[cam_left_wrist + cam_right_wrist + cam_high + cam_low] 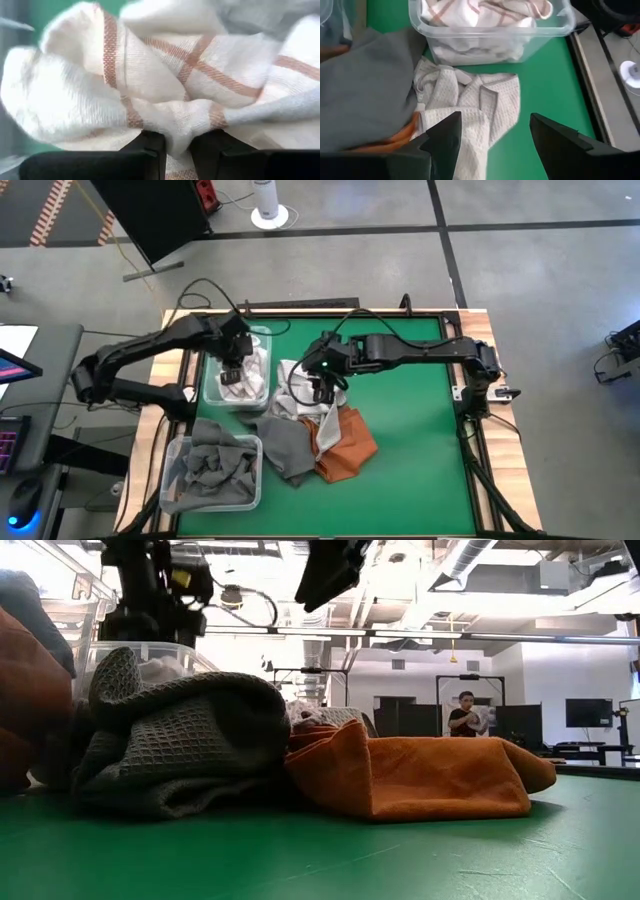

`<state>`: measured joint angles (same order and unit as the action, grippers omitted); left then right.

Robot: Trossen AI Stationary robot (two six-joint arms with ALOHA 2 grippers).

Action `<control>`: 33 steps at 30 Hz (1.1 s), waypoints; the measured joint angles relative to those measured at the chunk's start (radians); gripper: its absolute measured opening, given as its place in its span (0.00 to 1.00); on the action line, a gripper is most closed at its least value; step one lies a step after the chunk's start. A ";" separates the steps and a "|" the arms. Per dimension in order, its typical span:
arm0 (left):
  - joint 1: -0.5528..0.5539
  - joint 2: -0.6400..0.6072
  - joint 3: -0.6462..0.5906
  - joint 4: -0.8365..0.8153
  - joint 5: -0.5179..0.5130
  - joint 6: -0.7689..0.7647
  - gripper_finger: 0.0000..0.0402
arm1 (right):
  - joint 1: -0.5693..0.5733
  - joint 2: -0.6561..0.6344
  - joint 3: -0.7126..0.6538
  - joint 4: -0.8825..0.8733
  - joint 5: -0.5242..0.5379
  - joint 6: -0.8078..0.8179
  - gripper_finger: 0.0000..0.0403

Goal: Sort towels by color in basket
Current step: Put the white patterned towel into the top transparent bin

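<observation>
On the green table [410, 430], a loose heap of towels lies between the two arms: a pale waffle-weave towel [470, 107], a dark grey towel [285, 445] and a rust-orange towel [430, 775] tangled just beside each other. All look soft, light and limp, so each is likely to sag and drag its neighbours; a pinch on a raised fold near an edge seems the safest hold.

The right gripper [492, 132] hovers over the pale towel with its fingers spread apart, holding nothing. The left gripper [176, 145] is down in the far clear bin [262, 338], its fingers pressed together on a fold of a white towel with rust-red stripes [150, 80], which fills that bin.

A second clear bin [178, 448], nearer on the left, holds crumpled grey towels [215, 465].
</observation>
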<state>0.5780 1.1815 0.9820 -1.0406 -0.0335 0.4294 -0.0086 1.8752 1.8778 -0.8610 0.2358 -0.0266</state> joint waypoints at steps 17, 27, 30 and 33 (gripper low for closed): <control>-0.003 0.110 -0.206 0.173 0.043 -0.001 0.16 | -0.010 -0.071 0.000 -0.089 0.028 0.027 0.66; -0.024 0.060 0.174 -0.217 -0.002 0.004 0.16 | -0.007 -0.071 0.000 -0.078 0.030 0.024 0.66; -0.025 0.059 0.275 -0.327 -0.026 -0.002 0.16 | -0.003 -0.071 0.000 -0.084 0.030 0.026 0.66; -0.025 0.059 0.345 -0.400 -0.067 -0.025 0.16 | 0.003 -0.070 0.000 -0.102 0.033 0.027 0.66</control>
<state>0.5526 1.2404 1.3270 -1.4403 -0.1004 0.4043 -0.0059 1.8050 1.8778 -0.9629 0.2686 0.0001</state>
